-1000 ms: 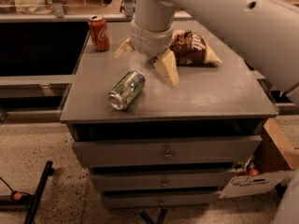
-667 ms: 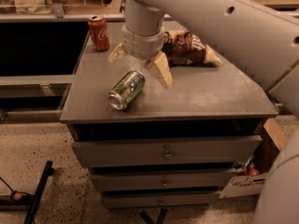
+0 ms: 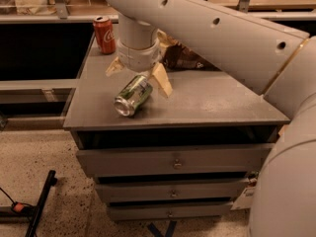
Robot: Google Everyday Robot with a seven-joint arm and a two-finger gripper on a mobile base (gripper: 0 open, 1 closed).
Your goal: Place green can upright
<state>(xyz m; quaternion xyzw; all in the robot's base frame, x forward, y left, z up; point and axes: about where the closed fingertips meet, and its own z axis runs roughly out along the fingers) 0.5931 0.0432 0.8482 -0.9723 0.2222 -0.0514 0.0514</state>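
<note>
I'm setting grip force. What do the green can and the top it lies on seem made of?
The green can: likely thin aluminium, by its shiny silver rim and glossy printed label. The cabinet top: matte grey, perhaps painted metal or laminate; unclear which. The tool hovers open over the can's far end.

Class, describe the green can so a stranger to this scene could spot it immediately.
On top of the grey drawer cabinet, near its front left, the green can lies under the open gripper. Unlike the upright red can at the back corner, it is green and silver and rests on its side.
</note>
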